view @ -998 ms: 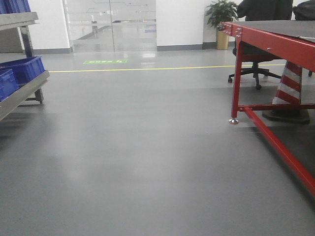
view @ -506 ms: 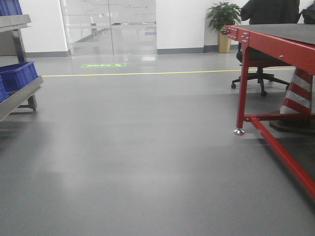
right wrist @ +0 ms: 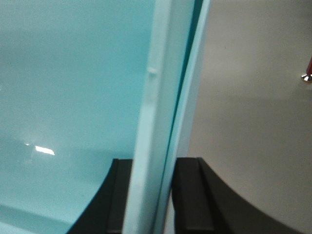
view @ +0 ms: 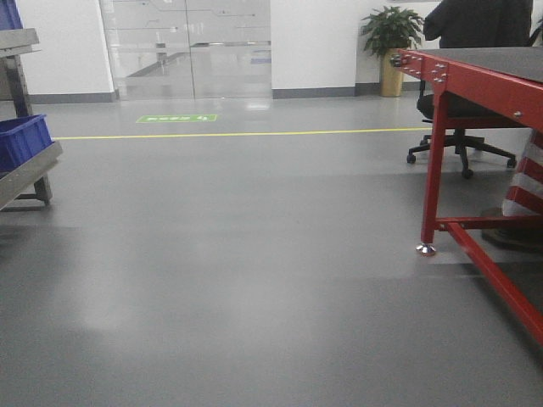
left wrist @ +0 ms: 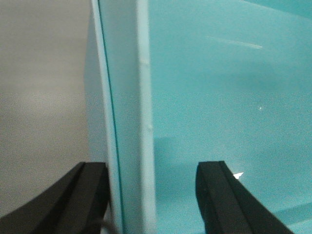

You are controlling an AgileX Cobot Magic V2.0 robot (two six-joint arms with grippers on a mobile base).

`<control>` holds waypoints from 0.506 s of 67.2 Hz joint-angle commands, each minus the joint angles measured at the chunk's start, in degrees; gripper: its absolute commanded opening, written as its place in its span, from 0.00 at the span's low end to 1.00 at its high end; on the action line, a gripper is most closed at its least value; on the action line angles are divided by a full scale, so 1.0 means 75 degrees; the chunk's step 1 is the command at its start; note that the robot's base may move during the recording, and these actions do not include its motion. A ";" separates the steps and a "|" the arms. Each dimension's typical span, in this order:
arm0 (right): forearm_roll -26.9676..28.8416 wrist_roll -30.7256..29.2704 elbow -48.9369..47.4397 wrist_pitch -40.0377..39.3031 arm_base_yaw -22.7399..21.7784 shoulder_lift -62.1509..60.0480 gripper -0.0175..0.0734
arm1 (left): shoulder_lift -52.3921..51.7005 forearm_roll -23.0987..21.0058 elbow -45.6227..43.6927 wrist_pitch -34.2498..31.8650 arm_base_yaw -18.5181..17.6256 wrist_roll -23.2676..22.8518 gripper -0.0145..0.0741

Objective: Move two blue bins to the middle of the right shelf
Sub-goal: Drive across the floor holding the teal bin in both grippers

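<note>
Both grippers straddle a bin (right wrist: 73, 73) wall: the right gripper (right wrist: 155, 161) clamps it; left gripper (left wrist: 153, 165) closure cannot be determined.

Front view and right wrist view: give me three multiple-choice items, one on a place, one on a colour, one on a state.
1. Where does the red table stand in the front view?
A. on the right side
B. on the left side
C. in the centre, against the glass doors

2. What colour is the line across the floor?
A. white
B. yellow
C. red

3. How is the right tool placed in its wrist view?
A. over bare ground with nothing between its tips
B. holding a cup
C. with its fingers on either side of the wall of the bin

Answers: 1 A, the red frame fills the right edge of the view. 2 B, a thin yellow stripe runs from side to side. 3 C, one black finger sits close against each face of the upright wall.
</note>
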 commanded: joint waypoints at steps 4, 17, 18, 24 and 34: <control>-0.0607 -0.0071 -0.0119 -0.0559 -0.0099 -0.0108 0.02 | -0.0185 0.0098 -0.0132 -0.0402 0.0024 0.0323 0.04; -0.0607 -0.0071 -0.0119 -0.0559 -0.0099 -0.0108 0.02 | -0.0185 0.0098 -0.0132 -0.0402 0.0024 0.0323 0.04; -0.0607 -0.0071 -0.0119 -0.0559 -0.0099 -0.0108 0.02 | -0.0185 0.0098 -0.0132 -0.0402 0.0024 0.0323 0.04; -0.0607 -0.0071 -0.0119 -0.0559 -0.0099 -0.0108 0.02 | -0.0185 0.0098 -0.0132 -0.0402 0.0024 0.0323 0.04; -0.0607 -0.0071 -0.0119 -0.0574 -0.0099 -0.0108 0.02 | -0.0185 0.0098 -0.0132 -0.0435 0.0024 0.0323 0.04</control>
